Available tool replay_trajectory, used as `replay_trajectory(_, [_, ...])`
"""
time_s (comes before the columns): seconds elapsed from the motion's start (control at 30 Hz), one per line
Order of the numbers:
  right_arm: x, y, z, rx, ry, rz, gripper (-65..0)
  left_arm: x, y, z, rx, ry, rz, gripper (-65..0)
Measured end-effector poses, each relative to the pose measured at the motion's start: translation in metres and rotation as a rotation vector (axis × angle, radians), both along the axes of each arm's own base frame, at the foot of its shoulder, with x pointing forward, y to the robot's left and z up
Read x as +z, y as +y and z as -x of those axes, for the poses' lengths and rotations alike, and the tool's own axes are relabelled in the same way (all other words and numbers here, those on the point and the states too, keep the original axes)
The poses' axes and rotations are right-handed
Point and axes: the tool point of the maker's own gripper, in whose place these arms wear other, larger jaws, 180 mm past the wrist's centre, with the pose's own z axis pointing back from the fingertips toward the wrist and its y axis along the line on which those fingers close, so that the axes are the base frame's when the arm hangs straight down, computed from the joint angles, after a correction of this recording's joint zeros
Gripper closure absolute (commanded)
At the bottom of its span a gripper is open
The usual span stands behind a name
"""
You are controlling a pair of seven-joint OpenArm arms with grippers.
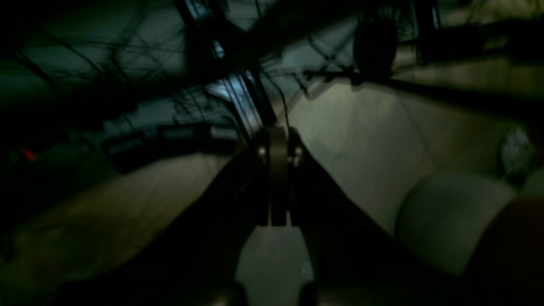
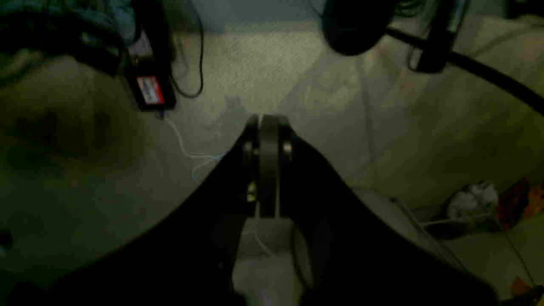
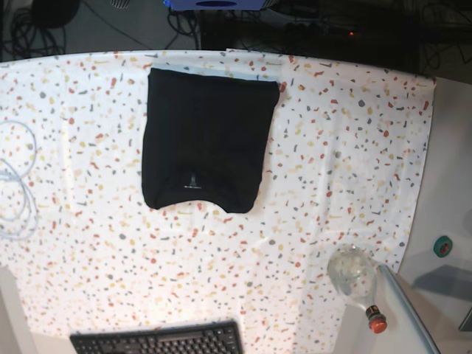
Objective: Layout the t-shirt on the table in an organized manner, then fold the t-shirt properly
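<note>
I saw the t-shirt [image 3: 204, 140] folded flat on the table [image 3: 346, 147]; both grippers [image 1: 278, 223] [image 2: 267, 214] were pressed together, empty, away from it.

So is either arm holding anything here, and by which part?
Nothing is held. The left gripper and right gripper are both shut on nothing, away from the table, where the t-shirt lies folded.
</note>
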Motion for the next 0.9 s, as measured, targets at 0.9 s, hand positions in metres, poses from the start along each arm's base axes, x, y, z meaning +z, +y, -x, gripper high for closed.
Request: replay_trajectory(0.9, [-0.054,-0.013,-0.061,0.378,-0.020,0.022,0.0,-0.084,0.011,-0.011,0.312,0.142,-0.380,0.0])
